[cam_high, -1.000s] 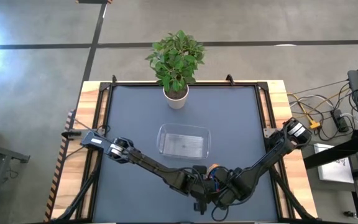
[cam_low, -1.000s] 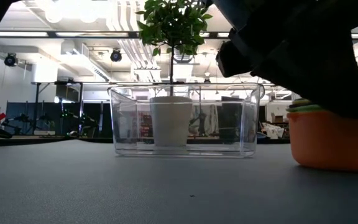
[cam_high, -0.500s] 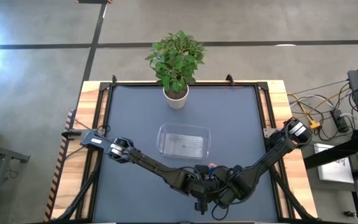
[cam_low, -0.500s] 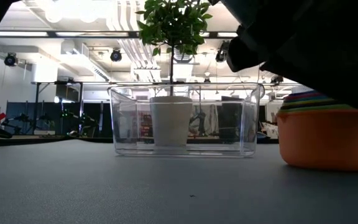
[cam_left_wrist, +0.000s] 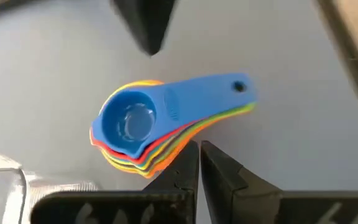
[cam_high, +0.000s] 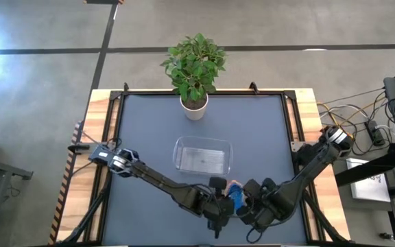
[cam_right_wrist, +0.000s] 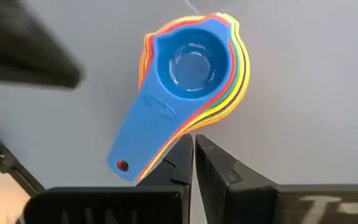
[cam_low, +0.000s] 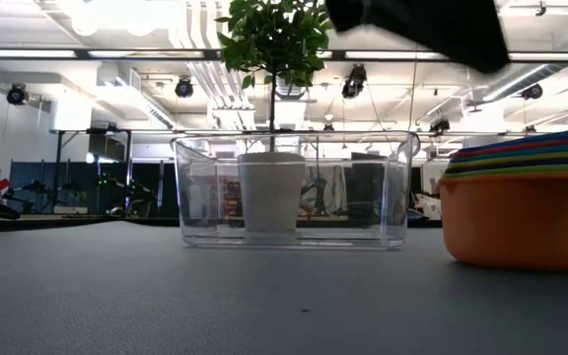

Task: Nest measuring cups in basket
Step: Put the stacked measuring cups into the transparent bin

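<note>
Where round plastic measuring cups (cam_left_wrist: 143, 134) nest, rims fan out.

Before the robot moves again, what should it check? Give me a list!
1. Cups nested: the stack of colourful plastic measuring cups sits together, blue one on top. Ok.
2. Stack in the clear rectangular plastic basket: it rests on the dark table, outside the basket. Not ok.
3. Basket has room: nothing shows inside it. Ok.
4. Left gripper ready to grab: fingers shut, holding nothing, next to the stack. Not ok.
5. Right gripper ready: fingers shut, holding nothing, beside the stack. Not ok.
6. Way to the basket: the white plant pot stands beyond it, out of the way. Ok.
</note>
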Motion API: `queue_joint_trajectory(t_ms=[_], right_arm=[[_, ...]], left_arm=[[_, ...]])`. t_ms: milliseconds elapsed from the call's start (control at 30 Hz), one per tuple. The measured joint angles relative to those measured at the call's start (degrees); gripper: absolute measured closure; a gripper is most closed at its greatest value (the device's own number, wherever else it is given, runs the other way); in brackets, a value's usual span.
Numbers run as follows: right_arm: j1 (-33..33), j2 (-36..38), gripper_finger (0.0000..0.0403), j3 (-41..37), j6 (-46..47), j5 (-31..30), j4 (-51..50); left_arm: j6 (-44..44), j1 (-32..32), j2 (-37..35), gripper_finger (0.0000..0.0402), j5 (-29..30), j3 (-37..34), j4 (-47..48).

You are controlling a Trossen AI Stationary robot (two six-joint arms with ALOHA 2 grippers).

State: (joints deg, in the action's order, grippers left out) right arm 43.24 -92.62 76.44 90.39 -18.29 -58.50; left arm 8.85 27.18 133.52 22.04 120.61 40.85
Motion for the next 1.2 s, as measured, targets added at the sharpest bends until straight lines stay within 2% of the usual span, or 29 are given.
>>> queue_joint_trajectory(t_ms=[100,233,333,500,567,667,833,1067,1200], right_arm=[[0.0,0.42,0.0394,0.06,0.55,-1.34,1.13],[-0.01,0.44,0.0394,0.39,0.59,-2.18,2.36],[0.12,0.44,0.0394,0.42,1.1,-4.06,3.72],[0.09,0.57,0.0393,0.86,-0.27,-4.26,4.45],[0.01,0.57,0.039,1.45,-1.16,-4.18,4.61],[-0.07,0.61,0.0374,2.03,0.24,-1.46,5.18],[-0.15,0.61,0.0328,2.03,3.54,0.1,5.26],[-0.79,0.28,0.0243,2.03,6.27,1.99,8.06],[-1.92,-0.1,0.0191,2.03,3.11,2.35,11.97]], left_arm=[[-0.85,1.33,-2.77,0.0402,2.81,-2.12,-0.52],[-0.89,2.38,-10.43,0.0402,6.65,-13.2,-6.59],[-0.48,2.51,-20.02,0.0402,6.32,-27.12,-17.98],[-0.45,2.4,-34.7,0.0402,4.05,-50.76,-43.14],[-0.42,2.36,-39.04,0.0402,3.96,-58.08,-51.11],[-0.27,2.34,-43.75,0.0402,3.98,-65.59,-58.1],[0.45,2.28,-47.43,0.0402,3.98,-72.09,-61.55],[-1.19,1.86,-46.94,0.0402,3.94,-72.64,-61.0],[-2.56,1.68,-46.78,0.0402,3.94,-72.66,-60.83]])
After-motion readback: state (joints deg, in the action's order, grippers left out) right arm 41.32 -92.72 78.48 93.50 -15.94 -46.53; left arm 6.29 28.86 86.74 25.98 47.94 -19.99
